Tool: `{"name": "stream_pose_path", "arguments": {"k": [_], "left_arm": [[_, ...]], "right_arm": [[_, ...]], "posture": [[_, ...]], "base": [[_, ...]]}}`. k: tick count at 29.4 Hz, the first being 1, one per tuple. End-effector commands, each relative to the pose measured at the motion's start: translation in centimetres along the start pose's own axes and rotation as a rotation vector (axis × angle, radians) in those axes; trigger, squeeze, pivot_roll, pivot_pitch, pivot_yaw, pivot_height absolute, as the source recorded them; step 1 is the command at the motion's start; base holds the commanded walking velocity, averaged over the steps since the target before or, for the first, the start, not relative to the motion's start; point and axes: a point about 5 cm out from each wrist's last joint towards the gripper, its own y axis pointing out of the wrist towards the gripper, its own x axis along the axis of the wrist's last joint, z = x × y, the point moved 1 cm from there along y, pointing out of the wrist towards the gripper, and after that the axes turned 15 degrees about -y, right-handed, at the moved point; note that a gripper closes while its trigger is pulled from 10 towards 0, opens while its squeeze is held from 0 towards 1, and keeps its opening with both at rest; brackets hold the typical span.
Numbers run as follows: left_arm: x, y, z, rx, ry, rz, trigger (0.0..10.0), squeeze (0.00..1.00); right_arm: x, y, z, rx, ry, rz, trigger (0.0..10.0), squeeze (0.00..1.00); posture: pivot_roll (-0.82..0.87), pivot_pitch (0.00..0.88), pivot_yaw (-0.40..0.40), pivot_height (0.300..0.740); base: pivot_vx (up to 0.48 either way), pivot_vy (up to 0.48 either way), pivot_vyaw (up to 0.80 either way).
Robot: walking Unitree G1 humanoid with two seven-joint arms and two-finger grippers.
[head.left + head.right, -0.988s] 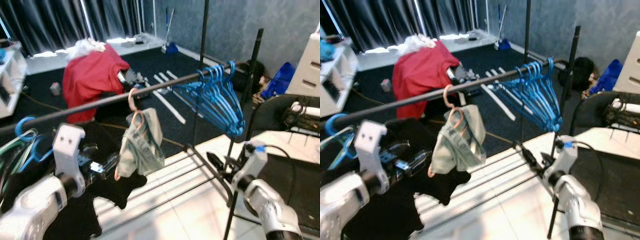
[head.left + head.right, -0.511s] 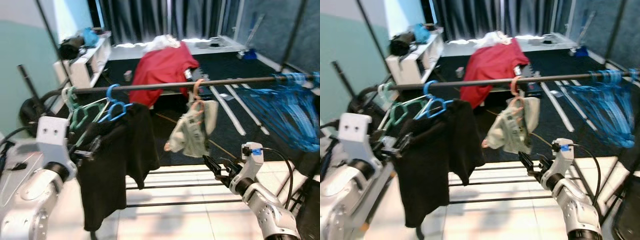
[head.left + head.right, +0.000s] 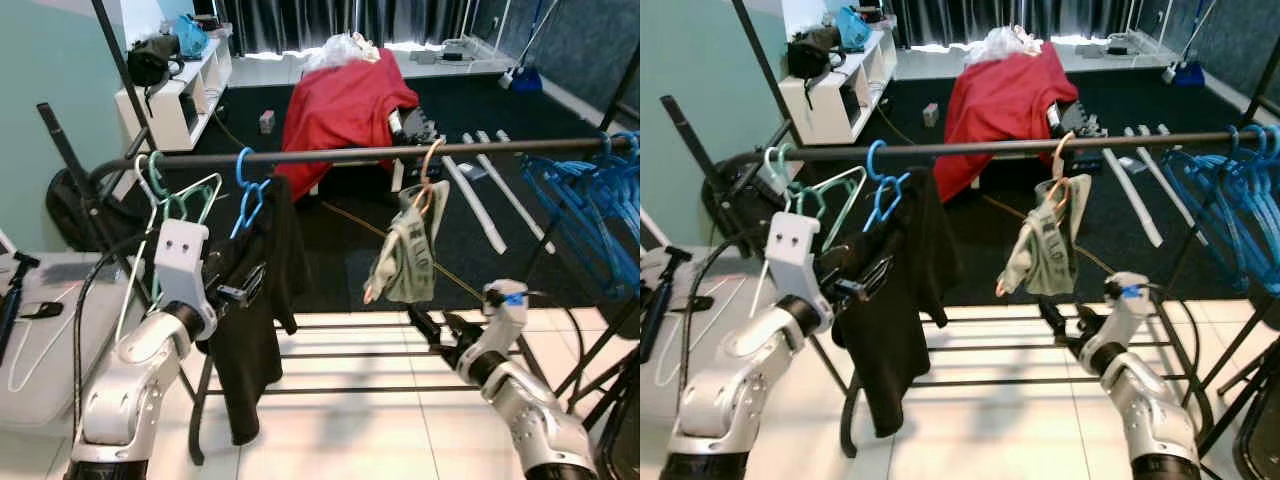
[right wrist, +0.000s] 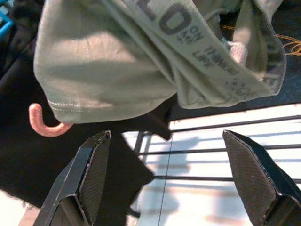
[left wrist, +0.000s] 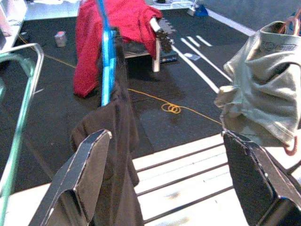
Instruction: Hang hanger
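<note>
While both fingers gape, blue hanger [image 3: 248,190] on rail [image 3: 400,152], just above left fingers [image 5: 84,179].

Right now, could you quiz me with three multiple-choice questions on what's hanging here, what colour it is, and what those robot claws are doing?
1. Where does the grey-green garment hang?
A. on the rail
B. on the floor
C. on the shelf

2. What colour is the hanger carrying the black garment?
A. pink
B. blue
C. white

3. How is the right gripper?
A. shut on cloth
B. open, holding nothing
C. holding a hanger

Answers: 1 A, its pink hanger hooks the rail. 2 B, a blue hook over the rail. 3 B, fingers spread apart below the cloth.
</note>
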Motion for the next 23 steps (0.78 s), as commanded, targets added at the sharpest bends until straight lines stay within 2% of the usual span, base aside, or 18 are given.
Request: {"name": "stream_pose_path", "arguments": {"k": [1, 3, 6, 10, 12, 14, 15, 16, 17, 18, 19, 20, 22, 23], "left_arm": [[0.1, 0.7, 0.0, -0.011, 0.039, -0.007, 10.0, 0.00], [1.4, 1.7, 0.8, 0.054, 0.132, -0.050, 10.0, 0.00], [1.4, 1.7, 0.8, 0.054, 0.132, -0.050, 10.0, 0.00], [1.8, 2.2, 2.6, 0.218, 0.204, -0.081, 10.0, 0.00], [1.6, 2.3, 2.9, 0.246, 0.216, -0.080, 10.0, 0.00], [1.3, 2.3, 3.5, 0.287, 0.245, -0.067, 10.0, 0.00], [0.6, 2.2, 4.5, 0.353, 0.267, -0.028, 10.0, 0.00], [0.6, 2.2, 4.5, 0.353, 0.267, -0.028, 10.0, 0.00], [0.1, 2.1, 5.3, 0.398, 0.281, -0.001, 10.0, 0.00], [0.1, 2.1, 5.3, 0.398, 0.281, -0.001, 10.0, 0.00], [-0.6, 2.0, 6.1, 0.431, 0.278, 0.033, 10.0, 0.00], [-0.6, 2.0, 6.1, 0.431, 0.278, 0.033, 10.0, 0.00], [-2.0, 1.6, 7.6, 0.502, 0.241, 0.096, 10.0, 0.00], [-2.0, 1.6, 7.6, 0.502, 0.241, 0.096, 10.0, 0.00]], "right_arm": [[-0.2, -0.1, -0.3, -0.016, 0.009, 0.002, 10.0, 0.00], [-0.1, -0.2, -0.3, -0.021, 0.010, -0.001, 10.0, 0.00], [-0.1, -0.2, -0.3, -0.021, 0.010, -0.001, 10.0, 0.00], [-0.1, -0.4, -0.4, -0.026, 0.013, -0.002, 10.0, 0.00], [-0.1, -0.4, -0.4, -0.026, 0.013, -0.002, 10.0, 0.00], [-0.1, -0.4, -0.4, -0.025, 0.013, -0.001, 10.0, 0.00], [-0.1, -0.4, -0.4, -0.025, 0.013, 0.000, 10.0, 0.00], [-0.1, -0.4, -0.4, -0.025, 0.013, 0.000, 10.0, 0.00], [-0.1, -0.4, -0.4, -0.024, 0.013, 0.000, 10.0, 0.00], [-0.1, -0.4, -0.4, -0.024, 0.013, 0.000, 10.0, 0.00], [-0.1, -0.4, -0.3, -0.024, 0.013, 0.001, 10.0, 0.00], [-0.1, -0.4, -0.3, -0.024, 0.013, 0.001, 10.0, 0.00], [-0.2, -0.5, -0.3, -0.025, 0.013, 0.001, 10.0, 0.00], [-0.2, -0.5, -0.3, -0.025, 0.013, 0.001, 10.0, 0.00]], "posture": [[-0.16, 0.000, 0.057, 0.731], [-0.16, 0.000, 0.061, 0.731], [-0.16, 0.000, 0.061, 0.731], [-0.17, 0.000, 0.057, 0.731], [-0.17, 0.000, 0.057, 0.731], [-0.17, 0.000, 0.055, 0.731], [-0.17, 0.000, 0.056, 0.731], [-0.17, 0.000, 0.056, 0.731], [-0.17, 0.000, 0.056, 0.731], [-0.17, 0.000, 0.056, 0.731], [-0.17, 0.000, 0.057, 0.731], [-0.17, 0.000, 0.057, 0.731], [-0.18, 0.000, 0.060, 0.731], [-0.18, 0.000, 0.060, 0.731]], "base": [[0.000, 0.000, 0.00], [0.000, 0.000, 0.00], [0.000, 0.000, 0.00], [0.000, 0.000, 0.00], [0.000, 0.000, 0.00], [0.000, 0.000, 0.00], [0.000, 0.000, 0.00], [0.000, 0.000, 0.00], [0.000, 0.000, 0.00], [0.000, 0.000, 0.00], [0.000, 0.000, 0.00], [0.000, 0.000, 0.00], [0.000, 0.000, 0.00], [0.000, 0.000, 0.00]]}}
